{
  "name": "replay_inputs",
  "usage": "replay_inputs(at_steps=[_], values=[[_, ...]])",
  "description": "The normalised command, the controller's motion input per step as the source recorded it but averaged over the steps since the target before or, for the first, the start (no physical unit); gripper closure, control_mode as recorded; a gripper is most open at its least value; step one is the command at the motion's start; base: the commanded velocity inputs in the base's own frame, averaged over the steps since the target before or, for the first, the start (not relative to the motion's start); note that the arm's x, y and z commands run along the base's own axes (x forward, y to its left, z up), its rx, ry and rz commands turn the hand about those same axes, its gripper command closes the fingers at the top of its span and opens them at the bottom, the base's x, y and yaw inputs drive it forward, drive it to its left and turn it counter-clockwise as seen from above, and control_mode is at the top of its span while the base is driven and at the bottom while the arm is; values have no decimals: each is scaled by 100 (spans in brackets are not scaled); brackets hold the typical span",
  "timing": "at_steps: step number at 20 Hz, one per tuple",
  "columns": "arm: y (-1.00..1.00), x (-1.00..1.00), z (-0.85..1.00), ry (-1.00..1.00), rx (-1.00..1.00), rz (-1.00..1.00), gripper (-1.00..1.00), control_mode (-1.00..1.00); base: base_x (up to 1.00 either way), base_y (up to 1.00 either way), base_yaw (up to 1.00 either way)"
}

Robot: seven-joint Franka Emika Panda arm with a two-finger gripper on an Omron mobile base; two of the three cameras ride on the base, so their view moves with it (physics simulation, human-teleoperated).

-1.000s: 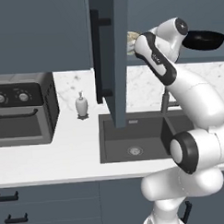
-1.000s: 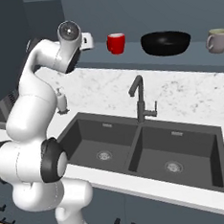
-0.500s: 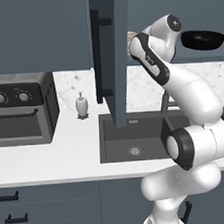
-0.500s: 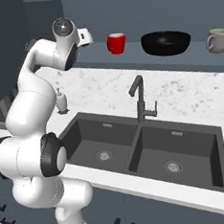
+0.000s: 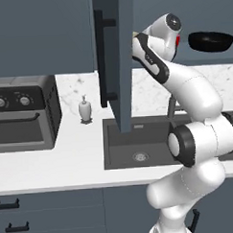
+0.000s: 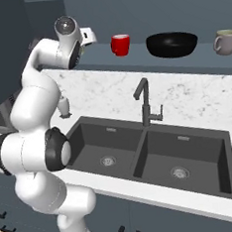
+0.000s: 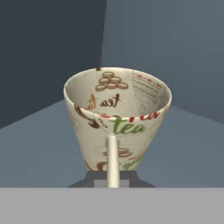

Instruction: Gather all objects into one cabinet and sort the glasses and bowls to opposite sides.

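Note:
A cream cup (image 7: pixel 118 113) printed with "tea" lettering stands upright close in front of my gripper (image 7: pixel 112 178), which is shut on its thin handle. Slate blue cabinet walls and a shelf surround the cup. From the right base, my gripper (image 6: pixel 89 34) is up at shelf height, left of the red cup (image 6: pixel 120 44). Further right along the same shelf sit the wide black bowl (image 6: pixel 172 44) and the beige-grey mug (image 6: pixel 224 42). The cabinet's open door (image 5: pixel 115 56), with its black bar handle (image 5: pixel 102 56), hangs in front of my hand in the left base view.
A dark double sink (image 6: pixel 156 154) with a black faucet (image 6: pixel 145 103) lies below the shelf. A white soap dispenser (image 5: pixel 85 110) stands on the marble counter (image 5: pixel 67 149). A toaster oven (image 5: pixel 22 113) sits at the far left.
My hand has risen slightly at the shelf with the cup still in it. The red cup, bowl and mug have not moved.

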Motion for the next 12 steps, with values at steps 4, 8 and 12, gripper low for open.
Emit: replay_inputs(at_steps=[4,8,12], values=[[0,36,0,0,0,0,100,-100,0,0,0],[6,23,0,0,1,0,-100,-100,0,0,0],[0,5,0,0,2,0,-100,-100,0,0,0]])
